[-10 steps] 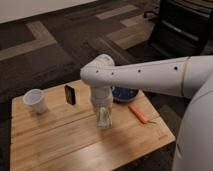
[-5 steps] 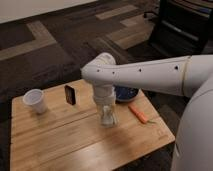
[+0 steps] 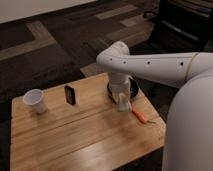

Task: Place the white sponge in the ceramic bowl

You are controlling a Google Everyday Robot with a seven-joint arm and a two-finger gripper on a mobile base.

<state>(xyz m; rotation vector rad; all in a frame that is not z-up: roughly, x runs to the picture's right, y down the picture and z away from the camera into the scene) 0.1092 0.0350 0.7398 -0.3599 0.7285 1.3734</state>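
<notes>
Well, on the wooden table (image 3: 75, 142) nearest me lies one orange stick (image 3: 140, 115). Just left of it the gripper (image 3: 123, 106), jaws closed on the one sponge (image 3: 123, 101), has slid right this past second and now hangs at the near rim of the one bowl (image 3: 134, 89), so the drop looks close. Farther left stand one cup (image 3: 35, 100) and one dark block (image 3: 70, 94).

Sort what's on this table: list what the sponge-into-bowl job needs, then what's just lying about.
For the job: claw, high over the table; sponge, at its tip; bowl, right behind it.
Lying about: cup, black block, orange stick.
</notes>
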